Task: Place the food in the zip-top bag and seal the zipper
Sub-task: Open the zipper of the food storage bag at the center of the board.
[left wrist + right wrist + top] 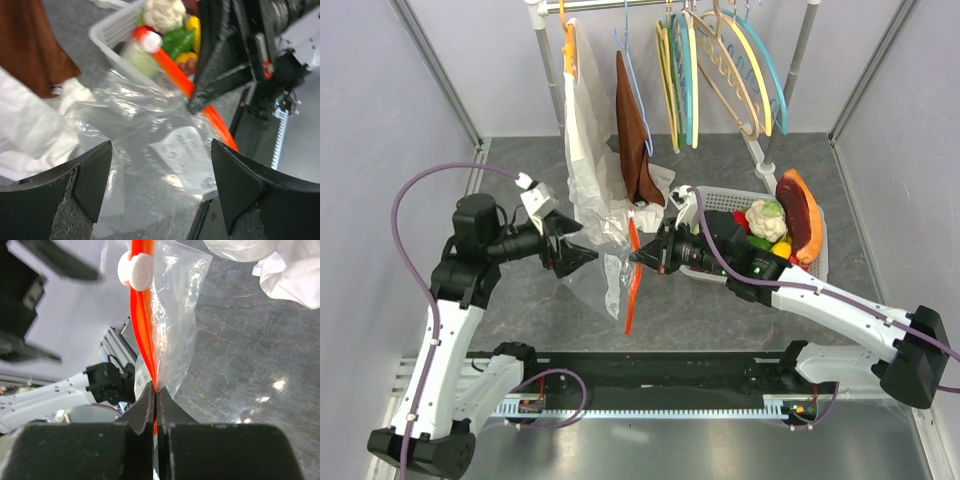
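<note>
The right gripper [156,390] has its jaws pressed together on the zipper [142,325], pinching only that thin orange strip. The left gripper [160,172] hangs with its jaws spread wide, facing the zip-top bag [150,125] without gripping it. That worries me: with one narrow pinch carrying it, the slick strip could slide out, or the mouth could flop closed before anything goes in. The bag hangs between the two arms, clear and crinkled, folded along its orange edge, with a white slider [136,271] near one end. It looks empty to me. The food [767,222] sits in the white basket [730,191], just beside the right arm.
</note>
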`<state>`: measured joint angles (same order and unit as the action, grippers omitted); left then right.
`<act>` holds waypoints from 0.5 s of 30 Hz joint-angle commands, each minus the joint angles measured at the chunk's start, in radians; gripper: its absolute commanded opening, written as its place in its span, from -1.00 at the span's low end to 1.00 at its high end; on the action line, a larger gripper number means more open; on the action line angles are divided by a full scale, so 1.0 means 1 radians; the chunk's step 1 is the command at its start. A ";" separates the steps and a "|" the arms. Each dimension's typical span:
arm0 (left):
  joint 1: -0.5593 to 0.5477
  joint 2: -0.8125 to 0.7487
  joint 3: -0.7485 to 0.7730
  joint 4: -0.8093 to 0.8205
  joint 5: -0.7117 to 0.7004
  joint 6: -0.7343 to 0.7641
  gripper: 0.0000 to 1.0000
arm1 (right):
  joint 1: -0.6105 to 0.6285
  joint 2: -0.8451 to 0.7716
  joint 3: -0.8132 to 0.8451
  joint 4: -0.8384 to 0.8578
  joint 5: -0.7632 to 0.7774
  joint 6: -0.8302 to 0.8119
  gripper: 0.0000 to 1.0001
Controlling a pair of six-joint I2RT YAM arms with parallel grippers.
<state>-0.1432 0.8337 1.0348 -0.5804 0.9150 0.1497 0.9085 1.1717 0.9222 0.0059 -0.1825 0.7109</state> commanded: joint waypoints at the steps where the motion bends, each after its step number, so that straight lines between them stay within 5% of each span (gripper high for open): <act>1: -0.157 0.004 -0.062 -0.039 -0.065 -0.082 0.69 | -0.014 0.031 0.066 0.062 0.023 0.162 -1.00; 4: -0.298 0.028 -0.081 -0.019 -0.177 -0.140 0.66 | -0.016 0.048 0.087 0.065 0.025 0.164 -1.00; 12: -0.306 0.059 -0.140 0.146 -0.318 -0.361 0.50 | -0.017 0.032 0.067 0.062 0.029 0.127 -1.00; 15: -0.311 0.079 -0.140 0.168 -0.231 -0.380 0.45 | -0.017 0.032 0.064 0.063 0.032 0.119 -1.00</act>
<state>-0.4465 0.9092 0.8948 -0.5194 0.6601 -0.1265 0.8936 1.2247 0.9657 0.0242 -0.1612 0.8333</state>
